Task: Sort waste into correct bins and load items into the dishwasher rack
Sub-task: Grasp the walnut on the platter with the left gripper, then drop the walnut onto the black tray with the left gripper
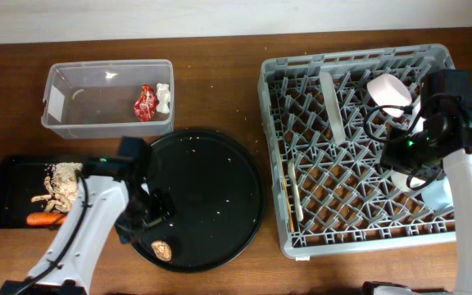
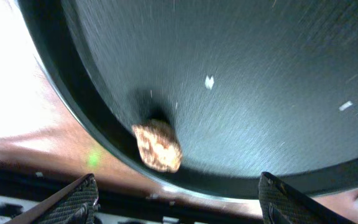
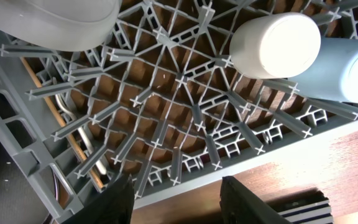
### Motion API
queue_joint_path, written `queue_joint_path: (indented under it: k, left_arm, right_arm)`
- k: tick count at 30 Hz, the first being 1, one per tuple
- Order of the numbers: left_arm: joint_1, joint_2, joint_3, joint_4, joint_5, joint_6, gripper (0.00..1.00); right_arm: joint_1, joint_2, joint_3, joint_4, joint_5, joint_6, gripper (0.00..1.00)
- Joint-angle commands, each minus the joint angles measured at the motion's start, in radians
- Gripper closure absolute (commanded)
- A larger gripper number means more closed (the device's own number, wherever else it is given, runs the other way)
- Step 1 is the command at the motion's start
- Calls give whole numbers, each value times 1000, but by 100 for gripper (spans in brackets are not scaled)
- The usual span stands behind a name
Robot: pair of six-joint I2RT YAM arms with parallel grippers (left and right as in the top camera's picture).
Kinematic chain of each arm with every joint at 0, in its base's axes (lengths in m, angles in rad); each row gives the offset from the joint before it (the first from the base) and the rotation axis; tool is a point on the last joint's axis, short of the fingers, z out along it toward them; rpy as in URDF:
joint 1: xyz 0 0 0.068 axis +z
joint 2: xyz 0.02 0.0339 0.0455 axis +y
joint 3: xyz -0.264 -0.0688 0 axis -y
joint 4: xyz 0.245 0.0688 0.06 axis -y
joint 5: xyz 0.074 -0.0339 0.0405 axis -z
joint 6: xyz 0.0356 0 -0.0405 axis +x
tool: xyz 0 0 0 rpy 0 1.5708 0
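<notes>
So the clear tub point(image 1: 72, 123) up top has the red wrapper point(image 1: 146, 103) and the white scrap point(image 1: 164, 98) sitting side by side at its right end. The shallow black tray point(image 1: 6, 205) on the left holds the beige crumbs point(image 1: 60, 184), with the carrot point(image 1: 46, 219) along its near edge. The big round black tray point(image 1: 211, 188) only has a few white specks and one brownish lump point(image 2: 158, 145) right by its rim; can't really tell what that lump is. The left claw point(image 2: 179, 204) hangs over that rim, fingers spread wide, lump just ahead of them and nothing pinched. In the rack point(image 1: 301, 65) the plate point(image 1: 329, 102) stands on edge, the bowl point(image 1: 388, 90) is in the back right, and the fork point(image 1: 296, 197) lies flat next to a thin wooden stick point(image 3: 55, 111) along the left wall. The white cup point(image 3: 275, 43) and light blue cup point(image 3: 347, 68) touch each other near the right wall, but from overhead the right arm covers most of them. The right claw point(image 3: 179, 202) is half open, holding nothing, over the rack's edge. The plate is cut off in the wrist view.
</notes>
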Motion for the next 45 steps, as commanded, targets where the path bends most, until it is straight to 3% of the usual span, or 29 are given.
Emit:
queue_joint_path:
  k: [1,8,20,23,27,31,36,42,45]
  left_arm:
    - [-46,-5,-131,39,37,-51,18]
    - [-46,-4,-272,232,52,-51,18]
    - [-46,-4,-352,334,74,-67,19]
    - [-46,-4,-352,342,74,-67,33]
    - [-46,-5,-351,343,74,-67,60]
    - [-46,-5,-332,342,74,-66,73]
    - [-43,-5,-220,319,72,-26,73]
    - [130,-5,64,238,-113,23,72]
    - [343,-4,91,308,-165,23,72]
  right_arm:
    - [-3,1,11,-5,-2,3,51]
    - [-3,1,11,-10,-2,3,51]
    - [-3,1,11,-9,-2,3,51]
    - [-4,1,11,-10,-2,3,51]
    - [-3,1,11,-10,-2,3,51]
    - [-4,1,11,-12,-2,3,51]
    - [-4,1,11,-12,-2,3,51]
    - [-4,1,11,-12,8,3,51]
    - [-4,1,11,-12,13,3,51]
